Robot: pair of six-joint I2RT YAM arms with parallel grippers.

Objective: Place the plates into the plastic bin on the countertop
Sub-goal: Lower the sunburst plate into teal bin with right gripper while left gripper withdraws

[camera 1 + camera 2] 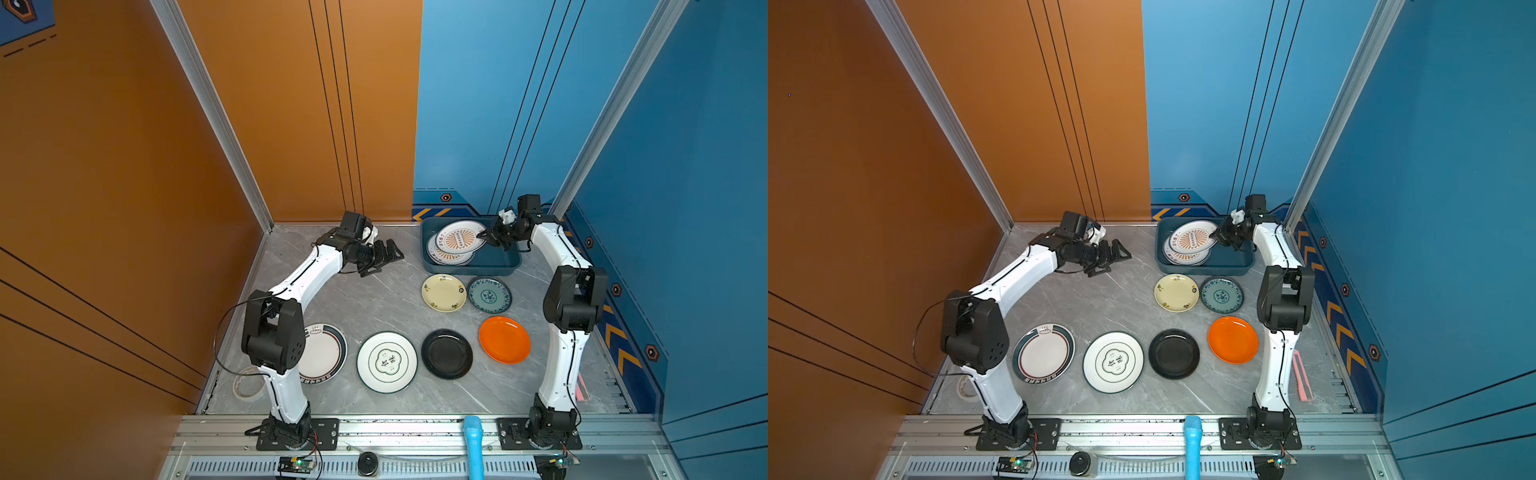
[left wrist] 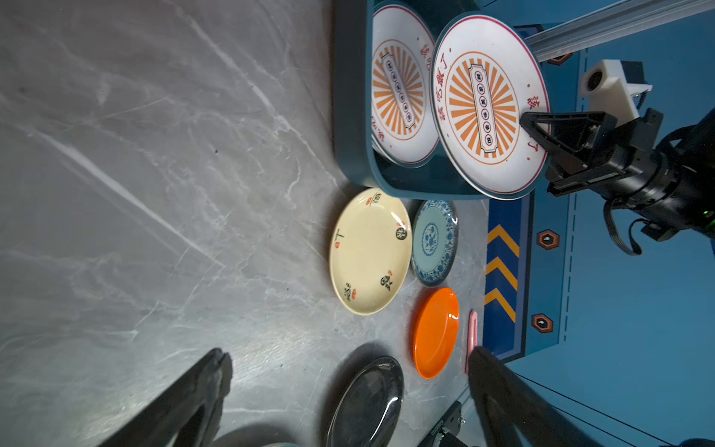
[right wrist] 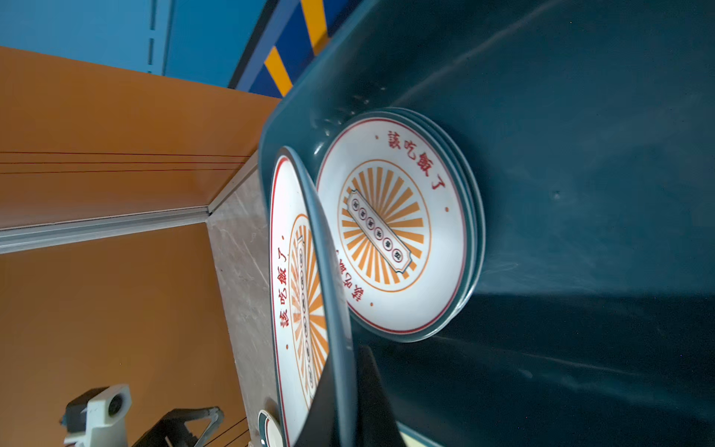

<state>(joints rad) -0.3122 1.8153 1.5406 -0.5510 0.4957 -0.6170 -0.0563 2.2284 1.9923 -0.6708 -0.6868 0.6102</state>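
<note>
A grey marble-patterned surface (image 1: 365,299) fills the floor of this booth, with an orange wall (image 1: 124,166) on one side and a blue wall (image 1: 706,166) on the other. Well apart from the right tool (image 1: 484,237), along the near edge, four round shallow plates lie flat in a row: a dark-rimmed white plate (image 1: 1044,353), a white plate with a dark emblem (image 1: 386,361), a glossy black plate (image 1: 446,354) and a plain orange plate (image 1: 504,339). Nearer that tool, a cream plate (image 1: 443,292) and a teal-patterned plate (image 1: 489,294) sit just beside each other. Beyond them, the rectangular dark teal plastic bin (image 1: 498,266) holds a small stack of white plates with orange sunbursts (image 3: 390,228).

The right tool is clamped on the rim of one more sunburst plate (image 1: 459,236), which is tilted above that stack and within the bin's outline. The left tool (image 1: 384,261) hangs spread wide and empty, off to the side of the bin over bare surface.

To my eye these plates are stiff, smooth and slick, and light enough for a rim pinch. The raised rim looks like the only hold, since a plate lying flat offers just its edge. Released from a height, one could clatter or chip.
</note>
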